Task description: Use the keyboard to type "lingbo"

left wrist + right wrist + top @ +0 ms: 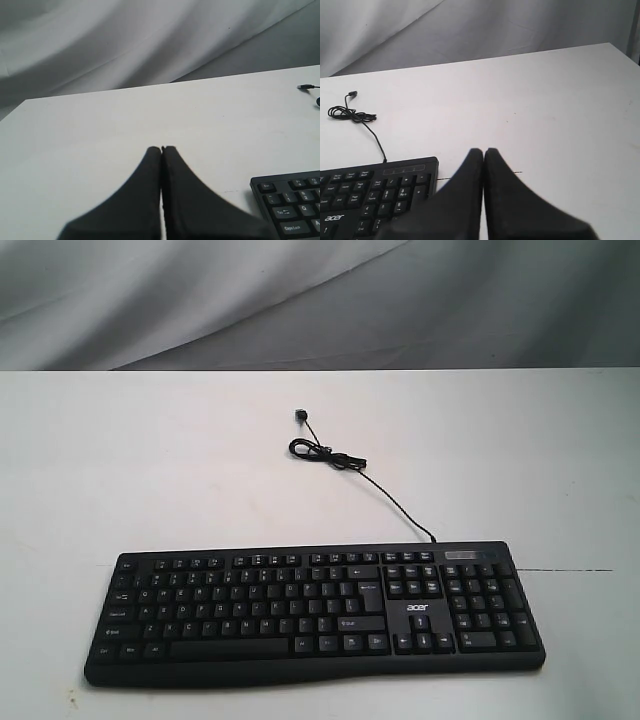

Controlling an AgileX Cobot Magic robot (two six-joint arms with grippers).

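One keyboard [315, 615], long axis left-right, perhaps slightly skewed, cable [385, 490] rearward; left fingers [142, 195], right fingers [457, 200] together.

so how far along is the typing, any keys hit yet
Nothing looks done yet. The keyboard lies on the table with no arm over it in the exterior view. In hand: the left gripper and right gripper are both shut, each off one end of the keyboard, touching no key. Left: seemingly all six letters of lingbo.
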